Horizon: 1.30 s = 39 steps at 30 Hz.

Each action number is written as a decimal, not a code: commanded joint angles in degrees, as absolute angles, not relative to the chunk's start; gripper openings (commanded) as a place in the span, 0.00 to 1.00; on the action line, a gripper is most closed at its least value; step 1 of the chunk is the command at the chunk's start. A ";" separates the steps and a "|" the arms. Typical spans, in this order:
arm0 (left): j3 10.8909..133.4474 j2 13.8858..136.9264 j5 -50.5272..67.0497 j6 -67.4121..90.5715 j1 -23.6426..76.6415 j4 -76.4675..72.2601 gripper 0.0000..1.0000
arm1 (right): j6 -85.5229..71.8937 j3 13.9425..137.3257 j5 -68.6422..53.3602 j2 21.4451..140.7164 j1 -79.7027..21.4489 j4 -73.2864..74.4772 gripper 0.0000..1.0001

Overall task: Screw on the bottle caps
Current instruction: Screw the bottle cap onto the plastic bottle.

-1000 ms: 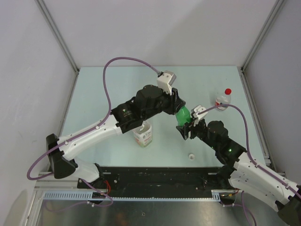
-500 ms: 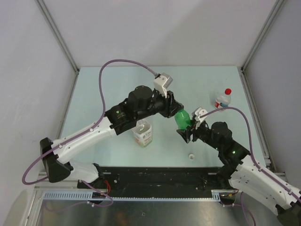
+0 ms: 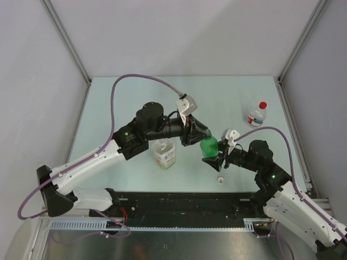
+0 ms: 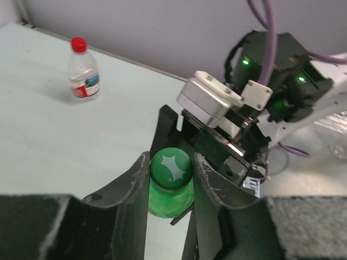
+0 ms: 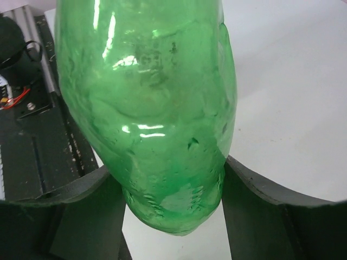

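The green bottle [image 3: 209, 147] is held tilted above the table between both arms. My right gripper [image 5: 168, 208] is shut on its lower body, a finger on each side; in the top view the right gripper [image 3: 213, 157] is just right of the bottle. The green cap [image 4: 171, 168] sits on the bottle's neck, and my left gripper [image 4: 171, 176] is shut on it. The left gripper [image 3: 200, 137] hides the cap from above. The red cap [image 3: 263, 105] sits on the small clear bottle [image 3: 255, 117]. The white cap [image 3: 220, 180] lies loose on the table.
The wider clear bottle [image 3: 165, 153] with an orange label stands uncapped under my left forearm. The small red-capped bottle [image 4: 83, 75] stands at the back right near the wall. A black rail [image 3: 179, 203] runs along the near edge.
Both grippers and the green bottle have shifted toward the near edge. My left wrist has turned and its forearm has swung left. The left jaws have closed slightly.
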<state>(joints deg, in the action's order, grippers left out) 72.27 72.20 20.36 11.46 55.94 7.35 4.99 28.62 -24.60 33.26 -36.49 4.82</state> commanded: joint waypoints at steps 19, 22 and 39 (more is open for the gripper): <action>67.42 68.39 34.76 2.61 56.51 13.10 0.72 | 10.15 31.00 -41.44 29.60 -34.78 -8.07 0.00; 69.54 68.71 33.57 6.41 56.49 12.10 0.96 | 9.33 31.07 -40.14 30.18 -34.77 -8.46 0.00; 70.09 63.48 -1.06 20.01 56.60 6.86 0.99 | 5.82 33.57 -8.02 39.23 -34.72 -4.37 0.00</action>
<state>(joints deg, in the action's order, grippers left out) 66.13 62.83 13.52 14.02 56.40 8.34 6.63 31.09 -18.35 37.76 -34.76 -4.36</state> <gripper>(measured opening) 0.994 0.654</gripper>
